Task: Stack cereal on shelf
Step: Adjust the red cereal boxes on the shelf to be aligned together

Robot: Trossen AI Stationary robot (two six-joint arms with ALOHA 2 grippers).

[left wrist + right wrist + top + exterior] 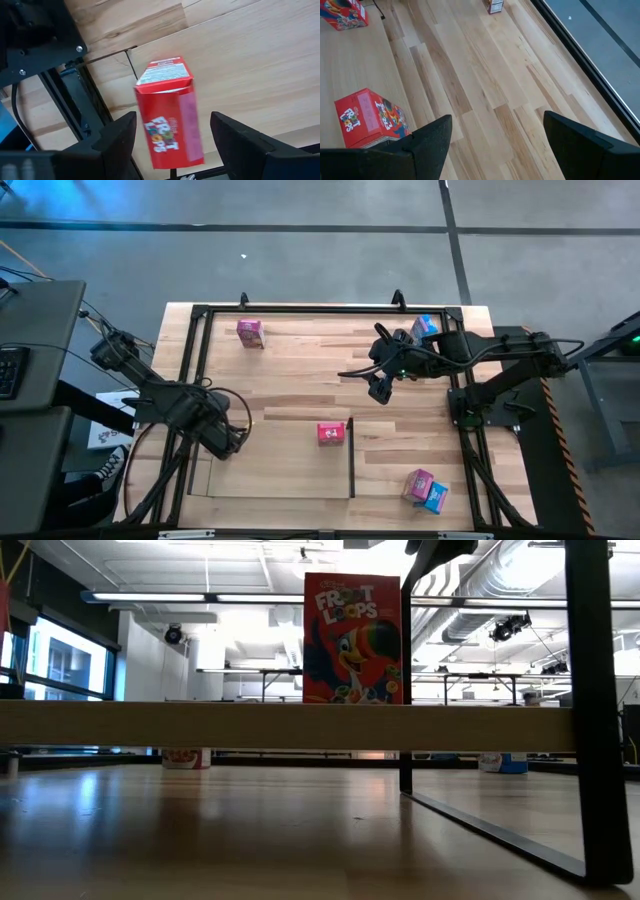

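Left arm: we see it reach in from the counter's point(420, 430) left edge, angled down toward the shelf's point(280, 470) left part.
Left pincer point(232, 442): its fingers hold a second red cereal box point(170, 112) between them.
Red cereal box: we find it upright on the shelf's light panel, just beside the thin dark side wall point(351, 458); its front shows a toucan and the "Froot Loops" lettering in the low view.
Pink cereal box point(250, 332): it stands near the counter's far left corner, well apart from both arms.
Right arm: it stretches in from the right edge, folded over the far right part of the counter.
Right pincer point(380, 391): wide open and empty, hanging above bare planks.
Light blue cereal box point(424, 327): near the far right corner, beside the right arm.
Near-right pair: a pink box point(418, 483) and a blue box point(435, 497) touch each other.
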